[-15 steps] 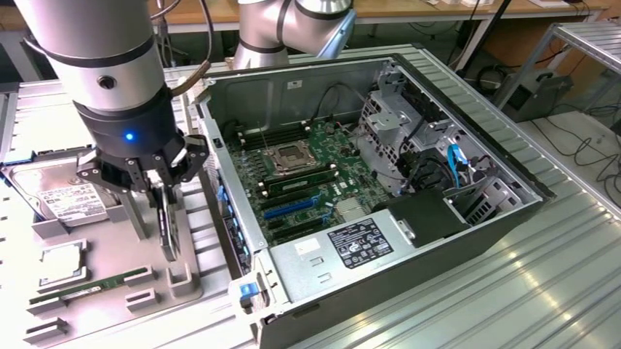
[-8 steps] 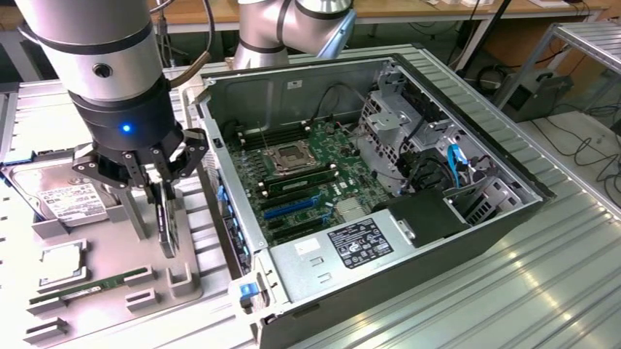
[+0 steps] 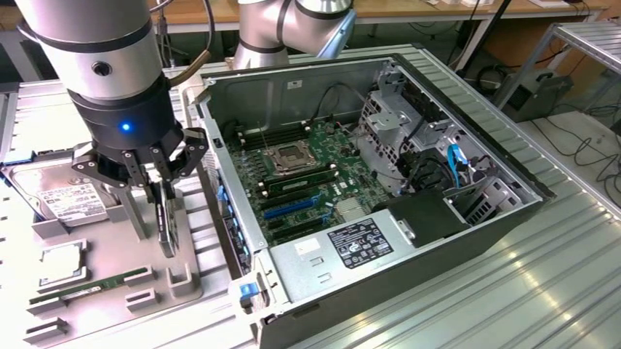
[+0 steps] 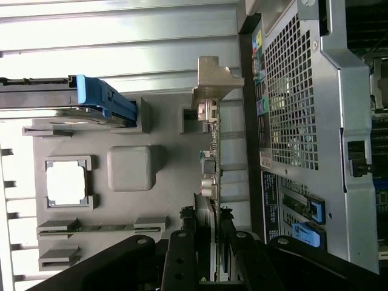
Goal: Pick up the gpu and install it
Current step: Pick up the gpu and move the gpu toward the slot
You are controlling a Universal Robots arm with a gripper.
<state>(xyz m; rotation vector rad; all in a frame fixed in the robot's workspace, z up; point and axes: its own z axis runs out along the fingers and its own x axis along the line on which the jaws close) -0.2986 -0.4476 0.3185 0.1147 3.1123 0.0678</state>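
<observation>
Parts count, bench and chassis
1 gpu (image 3: 168,225), 1 hard drive (image 3: 68,200), 1 CPU (image 3: 60,263), 1 loose RAM stick (image 3: 92,283), 1 tray (image 3: 116,251), 1 PC case (image 3: 291,83).

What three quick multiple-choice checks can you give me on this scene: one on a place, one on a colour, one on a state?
1. Where is the graphics card?
A. Seated in the computer.
B. On edge above the grey tray, in the gripper.
C. Flat on the metal table.

2. What colour is the light just above the gripper?
A. Red.
B. Green.
C. Blue.

3. How is the computer case?
A. Side open, motherboard showing.
B. Closed up.
C. Covered by a cloth.

Answers: 1 B, the card is held above the tray beside the case. 2 C, a blue dot glows there. 3 A, the board and its slots lie exposed.
</observation>
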